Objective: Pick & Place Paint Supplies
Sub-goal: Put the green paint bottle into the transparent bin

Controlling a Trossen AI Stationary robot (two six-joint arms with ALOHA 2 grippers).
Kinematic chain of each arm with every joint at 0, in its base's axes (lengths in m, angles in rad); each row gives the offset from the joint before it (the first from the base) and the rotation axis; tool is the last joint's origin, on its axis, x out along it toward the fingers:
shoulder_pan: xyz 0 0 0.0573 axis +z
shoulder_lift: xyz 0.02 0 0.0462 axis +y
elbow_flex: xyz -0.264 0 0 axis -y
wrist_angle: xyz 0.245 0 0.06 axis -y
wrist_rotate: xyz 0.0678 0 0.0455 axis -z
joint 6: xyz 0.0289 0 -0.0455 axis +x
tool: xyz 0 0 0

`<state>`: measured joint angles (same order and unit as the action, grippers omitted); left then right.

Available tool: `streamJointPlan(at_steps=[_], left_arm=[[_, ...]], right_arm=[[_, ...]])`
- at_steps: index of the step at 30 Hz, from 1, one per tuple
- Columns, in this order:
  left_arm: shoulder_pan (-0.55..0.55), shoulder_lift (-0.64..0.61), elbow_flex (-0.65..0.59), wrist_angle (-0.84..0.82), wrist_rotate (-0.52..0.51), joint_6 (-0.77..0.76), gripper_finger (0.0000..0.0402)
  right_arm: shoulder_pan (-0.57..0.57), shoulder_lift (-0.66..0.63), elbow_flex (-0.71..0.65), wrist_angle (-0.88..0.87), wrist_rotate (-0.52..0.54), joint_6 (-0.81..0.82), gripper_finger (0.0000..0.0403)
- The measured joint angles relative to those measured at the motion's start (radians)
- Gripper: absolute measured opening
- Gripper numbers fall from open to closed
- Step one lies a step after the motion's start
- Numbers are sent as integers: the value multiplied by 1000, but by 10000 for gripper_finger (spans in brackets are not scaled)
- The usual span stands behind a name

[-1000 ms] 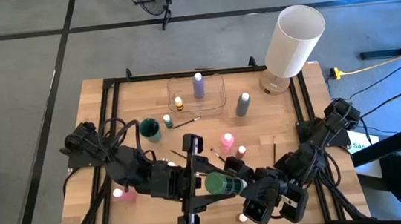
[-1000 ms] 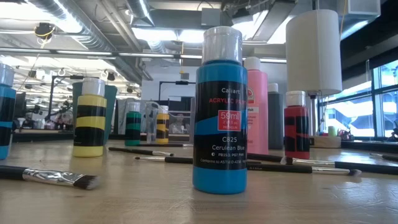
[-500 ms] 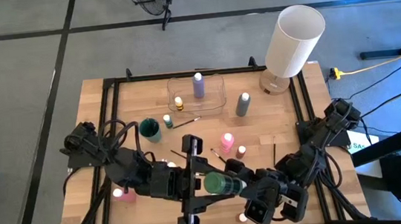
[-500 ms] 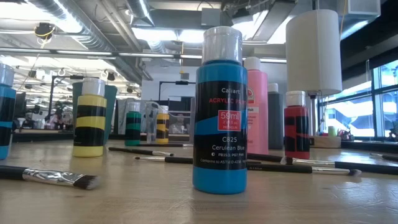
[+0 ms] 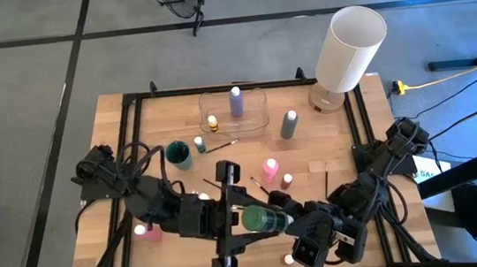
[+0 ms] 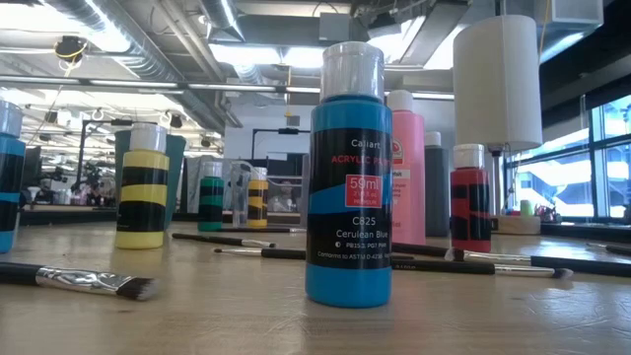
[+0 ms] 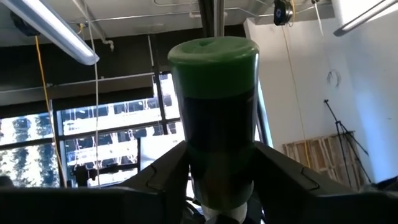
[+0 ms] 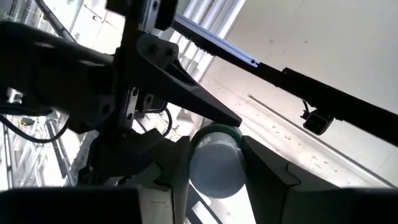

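Near the tall pink paint bottle (image 5: 270, 168), left gripper (image 5: 246, 219) and right gripper (image 5: 285, 221) both clamp one dark green white-capped paint bottle (image 5: 262, 219).

A tall white cylindrical lamp (image 5: 349, 48) stands on a round wooden base at the far right corner of the light wooden table (image 5: 149, 129), which is edged by a black metal frame (image 5: 133, 100). A yellow cable (image 5: 433, 84) lies on the grey floor beside it
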<state>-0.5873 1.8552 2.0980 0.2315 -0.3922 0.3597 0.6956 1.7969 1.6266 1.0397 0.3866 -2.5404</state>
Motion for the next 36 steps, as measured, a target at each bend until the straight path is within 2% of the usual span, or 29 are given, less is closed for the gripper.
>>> streamJointPlan(at_steps=[10, 15, 19, 25, 28, 33, 36], left_arm=[[1, 8, -5, -59, -44, -3, 243], [0, 8, -5, -65, -65, -3, 252], [-16, 6, -4, -76, -135, 16, 251], [-83, -22, -3, -77, -342, 225, 251], [-117, -37, 0, -76, -496, 316, 251], [-169, -37, 0, -88, -853, 460, 251], [-186, -38, 0, -175, -948, 405, 251]], right_arm=[[-3, -2, 3, 1, 29, 12, 122], [-2, -2, 3, 8, 37, 11, 122], [-2, -2, 3, 25, 44, 20, 122], [-1, -2, 3, 32, 63, 20, 122], [-1, -2, 3, 46, 83, 49, 122], [-1, -2, 3, 138, 165, 348, 122], [-3, -2, 3, 211, 233, 397, 122]])
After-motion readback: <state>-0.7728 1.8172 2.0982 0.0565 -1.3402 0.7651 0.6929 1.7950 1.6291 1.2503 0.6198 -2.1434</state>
